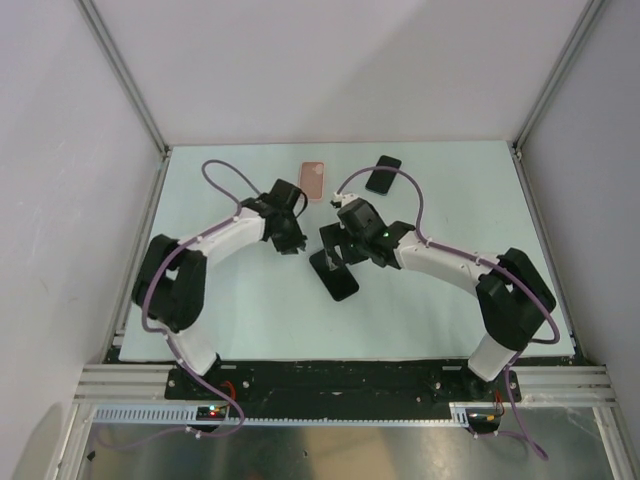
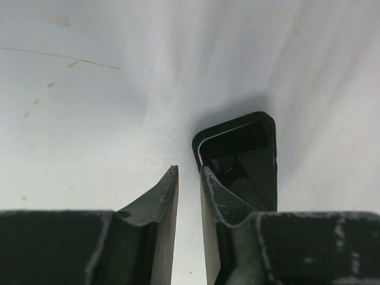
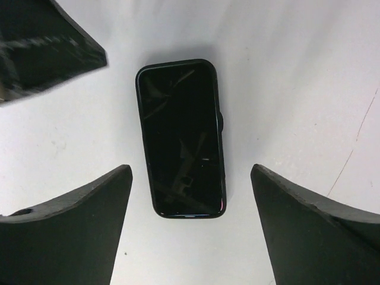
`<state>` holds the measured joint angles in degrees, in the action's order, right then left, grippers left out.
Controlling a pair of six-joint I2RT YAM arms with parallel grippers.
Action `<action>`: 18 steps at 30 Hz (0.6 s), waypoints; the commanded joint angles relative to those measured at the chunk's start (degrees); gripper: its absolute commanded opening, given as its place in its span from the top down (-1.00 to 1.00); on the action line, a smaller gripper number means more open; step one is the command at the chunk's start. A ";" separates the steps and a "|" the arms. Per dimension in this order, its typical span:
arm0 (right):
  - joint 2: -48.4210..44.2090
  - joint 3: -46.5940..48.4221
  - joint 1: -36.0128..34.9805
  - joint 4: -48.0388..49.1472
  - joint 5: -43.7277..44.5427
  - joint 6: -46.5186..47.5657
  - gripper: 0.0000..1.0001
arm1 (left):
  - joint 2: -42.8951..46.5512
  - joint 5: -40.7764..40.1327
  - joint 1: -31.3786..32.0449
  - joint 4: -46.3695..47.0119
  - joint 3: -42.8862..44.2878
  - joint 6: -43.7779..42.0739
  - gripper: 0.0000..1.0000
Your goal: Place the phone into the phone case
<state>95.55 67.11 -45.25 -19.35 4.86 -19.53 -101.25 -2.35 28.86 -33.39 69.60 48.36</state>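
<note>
Phone (image 3: 181, 139): black, lying flat and screen-up on the white table (image 1: 450, 200), near mid-table, just ahead of both wrists. A dark border runs round the glass, all four edges showing, with a small bump on one long side. Cannot tell if that border is a case wall.

Right gripper (image 3: 190, 169): spread wide and straddling the phone's near half. Bare table shows between each finger and each long edge, so no contact. From above, this gripper (image 1: 333, 250) sits over the phone's far end.

Left gripper (image 2: 189, 172): only slightly parted, a thin slit between the fingers and nothing in it. A rounded phone corner lies just beside one fingertip (image 2: 208, 181). That finger overlaps the phone in its own view, and I cannot tell whether they touch. From above, it (image 1: 290, 240) stands to the left of the phone's far end, close to the right gripper.

Room:
- The table is open toward the near edge and on both sides of the phone.
- The tight spot is at the far end, where both grippers crowd in.

Further out:
- A pink case (image 1: 313, 181) lies flat toward the back edge, beyond the left gripper and apart from it.
- A second black phone (image 1: 383, 174) lies to the right of the pink case, well apart from the centre phone.
- Purple cables (image 1: 225, 180) loop above the arms.
- Pale panels and metal posts (image 1: 125, 75) close in the back and sides.
</note>
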 commanded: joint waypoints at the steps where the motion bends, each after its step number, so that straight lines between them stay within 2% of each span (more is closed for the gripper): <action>1: 1.41 0.18 -0.35 1.54 -1.35 6.30 -0.80 | 7.99 -0.84 -3.74 -2.04 -0.67 -0.25 0.48; 8: 7.35 1.25 -1.47 5.44 -3.58 11.58 -0.91 | 15.59 0.74 -9.87 -2.03 -5.96 -0.35 0.46; 18: 14.03 5.42 -3.52 4.37 1.32 13.01 -0.93 | 19.79 1.91 -10.71 -1.95 -8.92 -0.87 0.45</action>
<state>108.16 69.78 -48.14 -16.32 3.88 -7.88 -83.79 -1.23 18.28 -35.38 61.08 48.45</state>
